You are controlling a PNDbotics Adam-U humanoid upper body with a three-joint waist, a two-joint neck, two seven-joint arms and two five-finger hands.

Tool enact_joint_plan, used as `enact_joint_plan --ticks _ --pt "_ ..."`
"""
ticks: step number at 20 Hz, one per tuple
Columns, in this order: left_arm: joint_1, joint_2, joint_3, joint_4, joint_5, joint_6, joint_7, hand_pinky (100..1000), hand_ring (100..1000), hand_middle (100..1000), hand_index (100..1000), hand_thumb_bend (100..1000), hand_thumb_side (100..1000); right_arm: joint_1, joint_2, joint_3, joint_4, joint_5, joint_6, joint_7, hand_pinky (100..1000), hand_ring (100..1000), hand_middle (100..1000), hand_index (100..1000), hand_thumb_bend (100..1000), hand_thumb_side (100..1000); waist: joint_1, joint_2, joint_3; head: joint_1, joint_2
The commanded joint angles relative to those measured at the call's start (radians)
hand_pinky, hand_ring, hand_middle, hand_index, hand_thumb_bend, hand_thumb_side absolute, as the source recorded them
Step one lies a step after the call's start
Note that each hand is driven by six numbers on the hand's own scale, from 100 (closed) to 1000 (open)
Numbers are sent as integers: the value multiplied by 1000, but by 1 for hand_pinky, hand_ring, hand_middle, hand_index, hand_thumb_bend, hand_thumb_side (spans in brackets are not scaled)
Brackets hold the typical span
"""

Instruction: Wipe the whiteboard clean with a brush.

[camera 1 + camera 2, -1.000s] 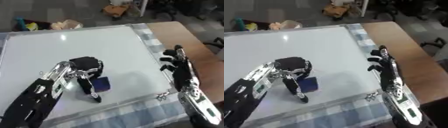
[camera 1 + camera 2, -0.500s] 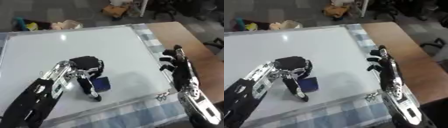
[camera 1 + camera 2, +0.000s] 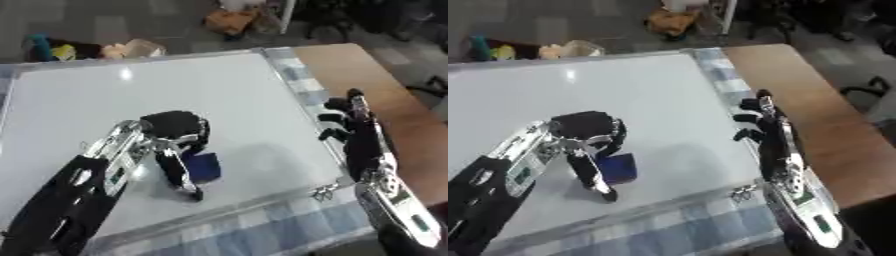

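A large whiteboard [image 3: 131, 95] lies flat on the table and looks bare of marks. My left hand [image 3: 178, 131] rests on it near the front, fingers curled round a dark blue brush [image 3: 202, 167] that touches the board, thumb stretched down beside it. At the board's right edge my right hand [image 3: 353, 122] stands on its side with its fingers half curled, holding nothing.
A blue checked cloth [image 3: 289, 227] shows under the board at the front and right. A metal clip [image 3: 325, 191] sits at the board's front right corner. Brown tabletop [image 3: 798, 80] lies to the right. Boxes and clutter [image 3: 87, 50] stand on the floor beyond.
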Motion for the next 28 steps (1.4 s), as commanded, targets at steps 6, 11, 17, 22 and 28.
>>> enact_joint_plan --ticks 6,11,17,22,28 --pt "-8 -2 5 6 23 5 -12 266 282 328 187 815 384 -6 -10 -9 -10 -3 -1 3 340 595 635 644 100 768 -3 -14 0 -6 3" --pt "-6 -1 7 4 46 11 -23 238 265 317 187 812 371 -5 -9 -9 -11 -4 0 3 340 595 635 644 100 769 -5 -14 0 -7 4" --pt "-6 -1 11 -1 69 23 -37 239 265 312 179 752 296 -5 -9 -10 -12 -5 0 4 340 596 635 644 100 769 -7 -15 0 -8 3" --pt "-5 -2 11 -5 87 32 -45 235 259 306 174 720 265 -4 -9 -10 -12 -4 1 4 340 596 635 645 100 770 -7 -16 -1 -10 3" --pt "-5 -1 16 -11 124 52 -61 223 250 297 172 709 254 -4 -10 -11 -13 -5 1 4 340 596 635 645 100 770 -8 -16 -1 -11 3"
